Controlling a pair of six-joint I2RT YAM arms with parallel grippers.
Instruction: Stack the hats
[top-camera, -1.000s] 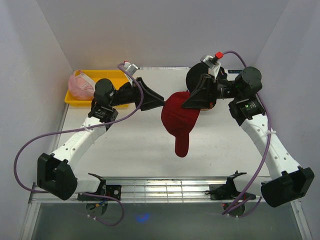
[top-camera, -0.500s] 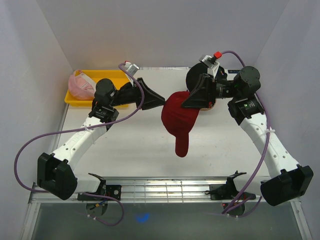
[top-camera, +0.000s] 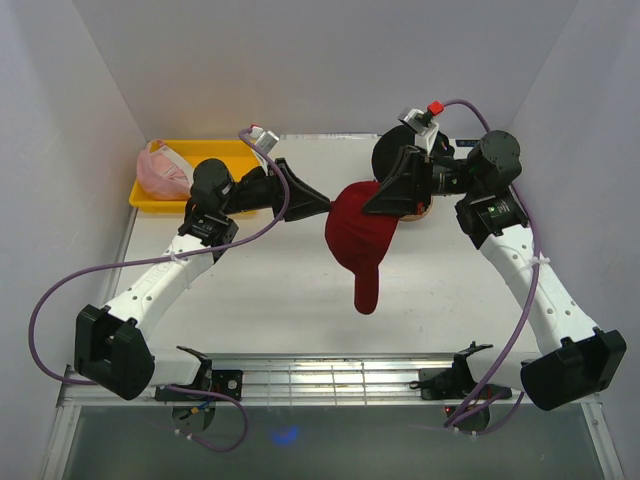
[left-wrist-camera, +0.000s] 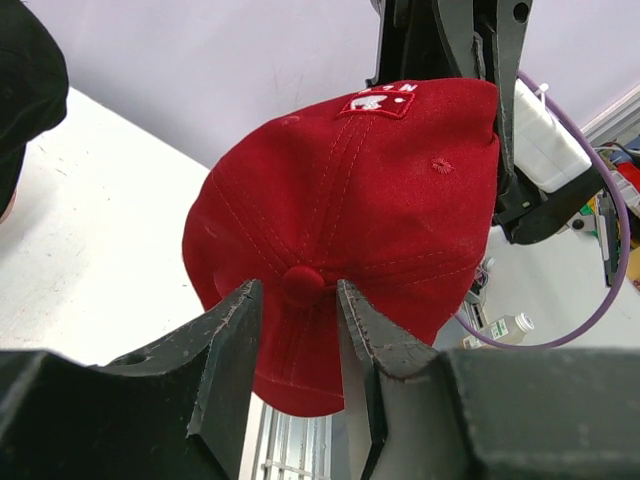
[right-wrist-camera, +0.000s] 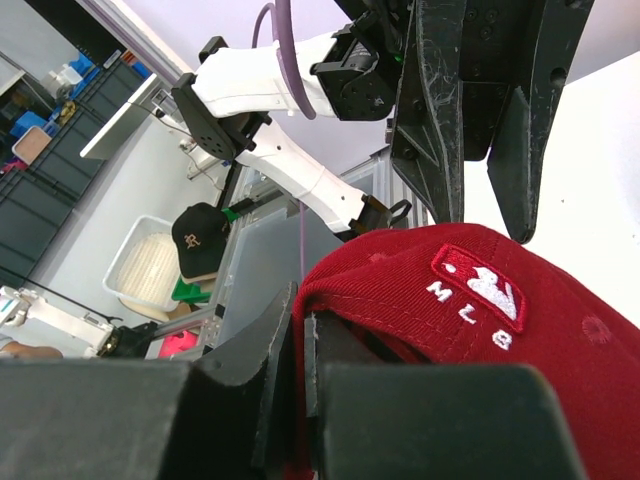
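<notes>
A dark red hat (top-camera: 355, 235) hangs in the air over the middle of the table, brim pointing toward the near edge. My right gripper (top-camera: 377, 205) is shut on its rear rim (right-wrist-camera: 310, 290), next to the white logo patch. My left gripper (top-camera: 322, 205) meets the crown from the left, and its fingers (left-wrist-camera: 240, 310) stand part open either side of the top button (left-wrist-camera: 302, 286). A pink hat (top-camera: 160, 172) lies in the yellow tray (top-camera: 215, 150). A black hat (left-wrist-camera: 25, 90) shows at the left wrist view's left edge.
The yellow tray sits at the back left corner. Behind my right gripper a tan wooden piece (top-camera: 424, 211) peeks out under a dark round shape (top-camera: 388, 152). White walls close in the table on three sides.
My left gripper's jaws have narrowed onto the red hat's crown. The hat and both grippers have stayed almost in place.
</notes>
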